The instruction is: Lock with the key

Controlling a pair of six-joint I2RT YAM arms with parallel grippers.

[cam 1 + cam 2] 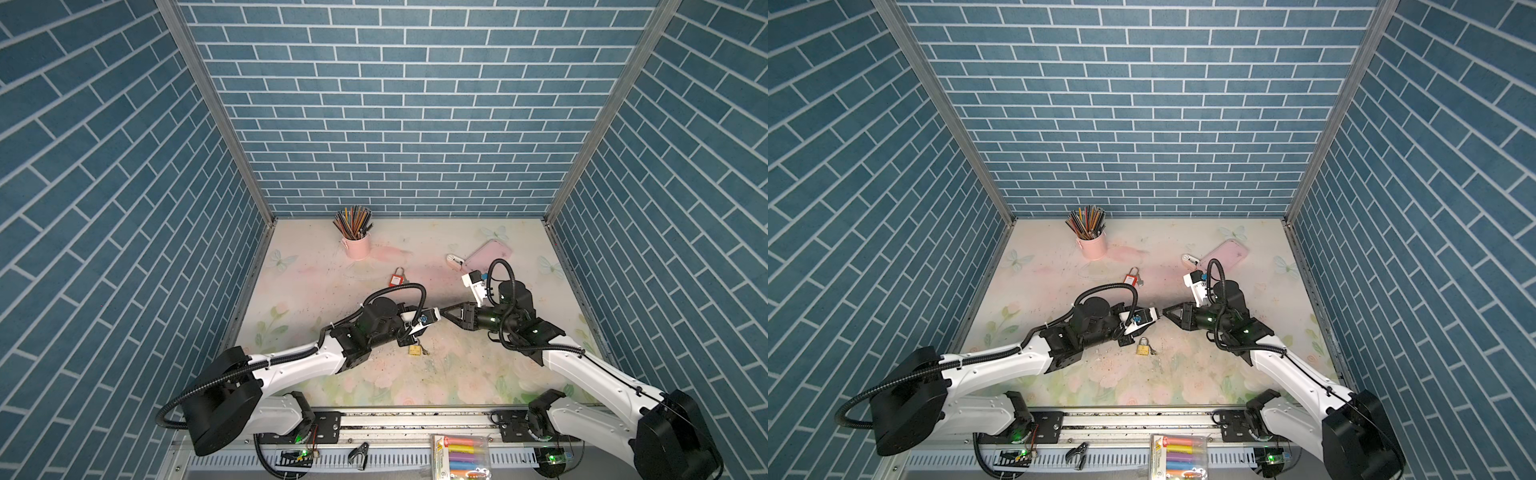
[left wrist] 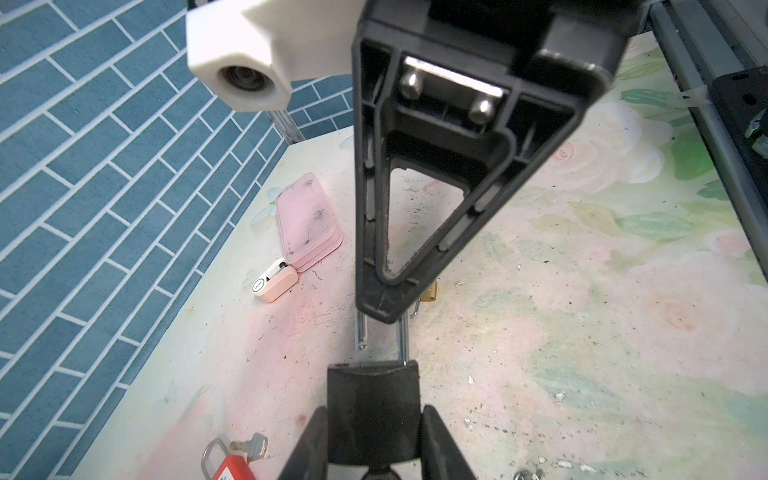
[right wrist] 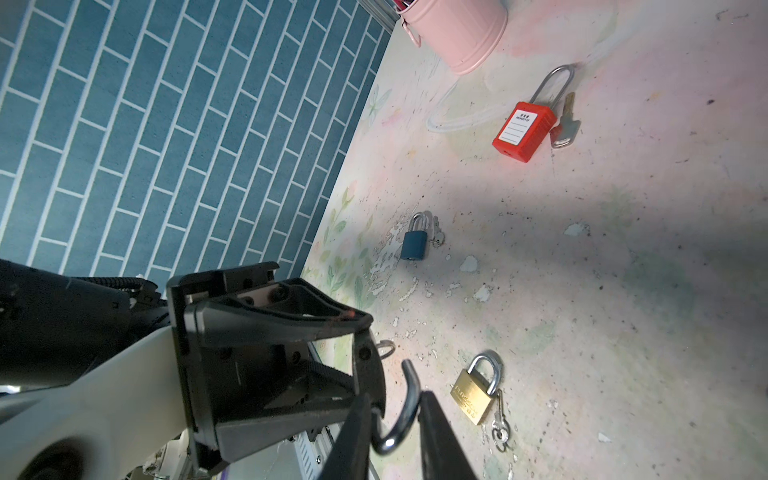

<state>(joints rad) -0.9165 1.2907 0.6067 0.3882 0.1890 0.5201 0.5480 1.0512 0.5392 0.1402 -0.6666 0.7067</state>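
Note:
In the left wrist view my left gripper is shut on the body of a black padlock. Its silver shackle stands open and points at my right gripper. In the right wrist view my right gripper has its fingers against both sides of that shackle's bend. In both top views the two grippers meet tip to tip at mid-table, the right gripper just right of the left wrist camera. A small metal ring shows beside the lock body. The key itself is hidden.
On the mat lie a red padlock with a key, a brass padlock with keys and a blue padlock. A pink cup of pencils stands at the back. A pink case and a small pink-white device lie back right.

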